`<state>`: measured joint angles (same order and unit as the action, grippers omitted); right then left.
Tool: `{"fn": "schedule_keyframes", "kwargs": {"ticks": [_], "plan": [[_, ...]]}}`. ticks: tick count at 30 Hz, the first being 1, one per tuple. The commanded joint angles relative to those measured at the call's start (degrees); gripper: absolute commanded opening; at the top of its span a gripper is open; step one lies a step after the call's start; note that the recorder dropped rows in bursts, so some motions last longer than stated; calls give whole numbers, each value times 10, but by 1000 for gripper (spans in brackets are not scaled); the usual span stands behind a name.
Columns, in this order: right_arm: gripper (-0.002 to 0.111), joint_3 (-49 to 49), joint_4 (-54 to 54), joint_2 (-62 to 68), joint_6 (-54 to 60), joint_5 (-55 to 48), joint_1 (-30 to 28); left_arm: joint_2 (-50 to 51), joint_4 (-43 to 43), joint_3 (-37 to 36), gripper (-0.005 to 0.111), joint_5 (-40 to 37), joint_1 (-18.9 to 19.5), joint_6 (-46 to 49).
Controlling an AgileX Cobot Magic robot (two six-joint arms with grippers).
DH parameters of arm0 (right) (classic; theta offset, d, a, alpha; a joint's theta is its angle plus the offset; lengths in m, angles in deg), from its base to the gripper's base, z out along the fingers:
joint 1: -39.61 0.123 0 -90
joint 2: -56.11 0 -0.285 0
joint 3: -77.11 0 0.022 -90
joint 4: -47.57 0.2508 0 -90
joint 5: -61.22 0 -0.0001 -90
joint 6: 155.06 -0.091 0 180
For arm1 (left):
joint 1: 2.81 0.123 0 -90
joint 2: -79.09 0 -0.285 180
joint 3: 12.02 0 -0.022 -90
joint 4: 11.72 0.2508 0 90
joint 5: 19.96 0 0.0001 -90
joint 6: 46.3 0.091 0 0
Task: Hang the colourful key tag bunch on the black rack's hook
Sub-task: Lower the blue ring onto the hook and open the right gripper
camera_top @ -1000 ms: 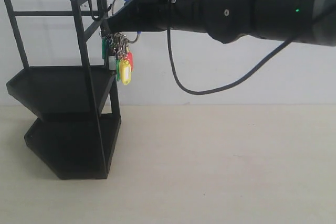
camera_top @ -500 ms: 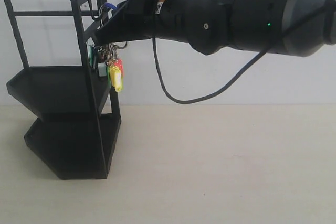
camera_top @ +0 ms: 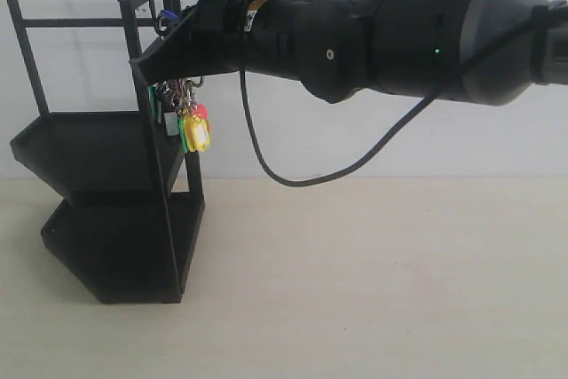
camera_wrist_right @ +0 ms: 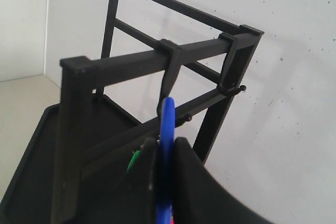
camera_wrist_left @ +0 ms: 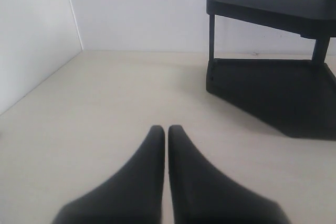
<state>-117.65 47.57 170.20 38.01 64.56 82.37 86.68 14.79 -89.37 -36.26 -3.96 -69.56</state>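
The black rack (camera_top: 106,166) stands at the left, its lower shelves also in the left wrist view (camera_wrist_left: 273,93). My right gripper (camera_top: 155,55) reaches across to the rack's top bar and is shut on the blue loop (camera_wrist_right: 167,124) of the colourful key tag bunch (camera_top: 188,122). The tags dangle below the fingers, beside the rack's front post. The loop's top sits right at the lower end of the nearer hook (camera_wrist_right: 170,82) on the top bar; whether it is over the tip I cannot tell. My left gripper (camera_wrist_left: 166,129) is shut and empty, low over the table.
A second hook (camera_wrist_right: 231,80) hangs further along the same bar, near the corner post. A white wall (camera_top: 373,139) stands close behind the rack. The arm's black cable (camera_top: 293,179) loops down under it. The beige table (camera_top: 373,281) spreads to the right of the rack.
My right arm has moved left toward the rack's top bar, carrying the bunch with it. The tags have shifted from beside the rack to against its front post. The left gripper has stayed shut and still.
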Motion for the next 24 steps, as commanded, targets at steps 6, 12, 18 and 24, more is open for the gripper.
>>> {"fn": "schedule_keyframes", "kwargs": {"ticks": [6, 12, 18, 24], "plan": [[47, -7, -5, -5, 6, 11, 2, 2, 0, 1, 4, 2, -1, -3], [53, -7, -5, -5, 9, 5, 2, 2, 0, 1, 4, 2, -1, -3], [52, -7, -5, -16, 3, 3, 2, 2, 0, 1, 4, 3, -1, -3], [52, -7, -5, -41, 3, -48, 2, 2, 0, 1, 4, 4, -1, -3]]}}
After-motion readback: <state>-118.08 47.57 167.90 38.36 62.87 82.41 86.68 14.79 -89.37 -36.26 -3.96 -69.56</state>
